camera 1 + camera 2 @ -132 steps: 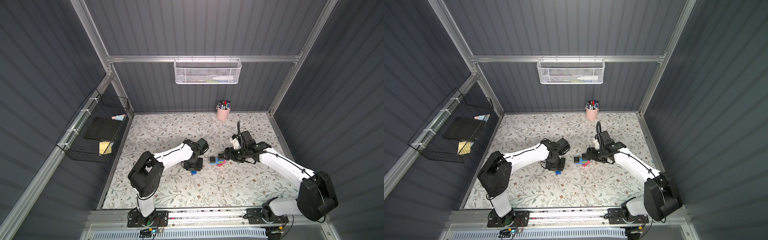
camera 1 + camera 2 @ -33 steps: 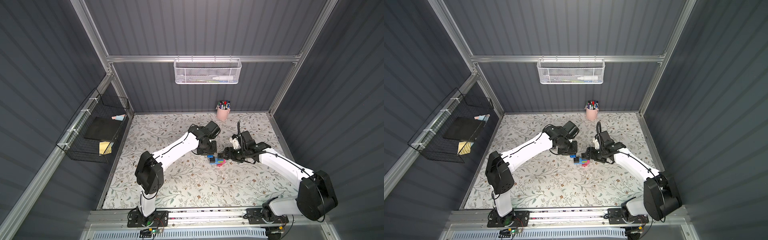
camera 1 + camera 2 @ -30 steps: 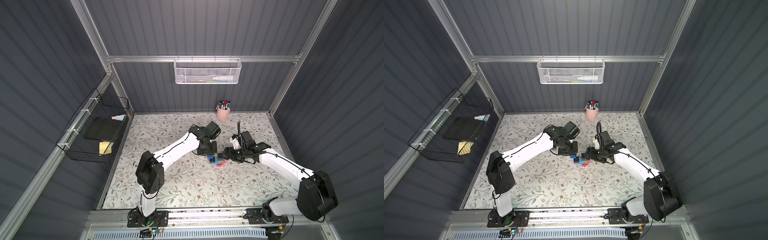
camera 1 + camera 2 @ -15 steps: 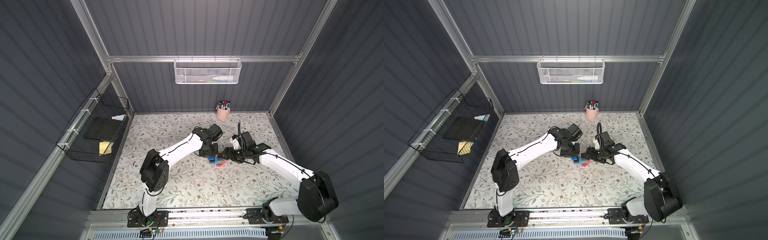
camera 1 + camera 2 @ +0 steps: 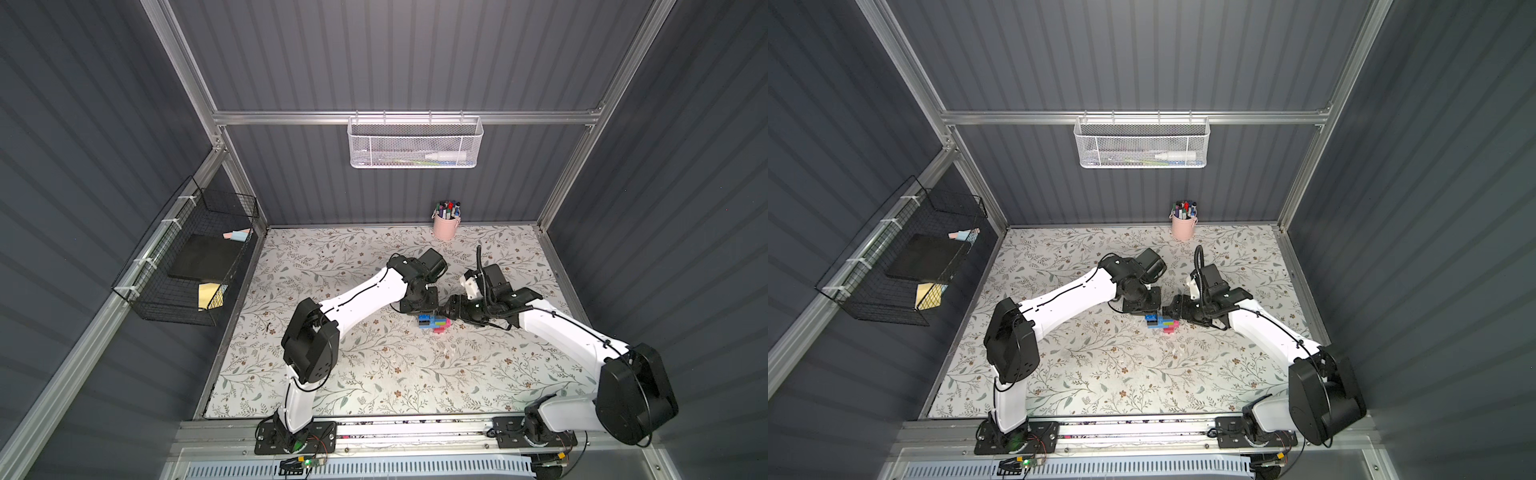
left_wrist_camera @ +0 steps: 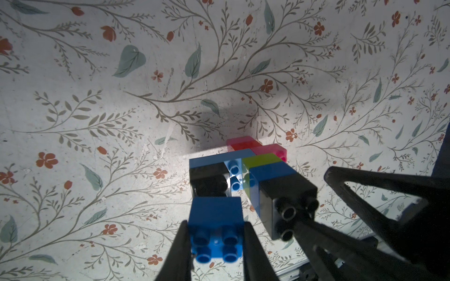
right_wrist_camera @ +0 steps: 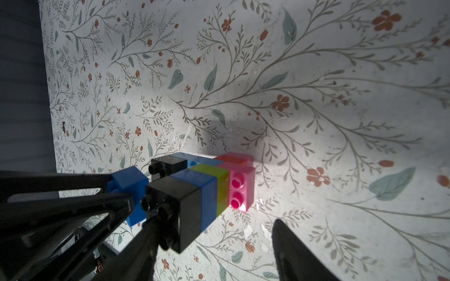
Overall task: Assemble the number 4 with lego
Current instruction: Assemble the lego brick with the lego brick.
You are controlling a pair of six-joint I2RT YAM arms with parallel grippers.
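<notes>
Pinching a blue brick [image 6: 215, 211], the left claw [image 6: 215, 226] sits beside the number 4 [image 6: 253, 165]; right claw [image 7: 214, 221] open.

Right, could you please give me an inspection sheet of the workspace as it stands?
Surface: floral mat, scuffed.
Job's things: lego figure standing upright on the mat, unfinished; loose blue brick held close beside it.
Clutter: pink cup of markers at the back edge, away from the work.
Grippers: left gripper, jaws shut on the blue brick; right gripper, jaws open, one against the figure's black end brick.
Cables: black cable looping above the right arm's wrist; no snag seen.
Surroundings: white mesh basket on the back wall; black wire basket on the side wall.
</notes>
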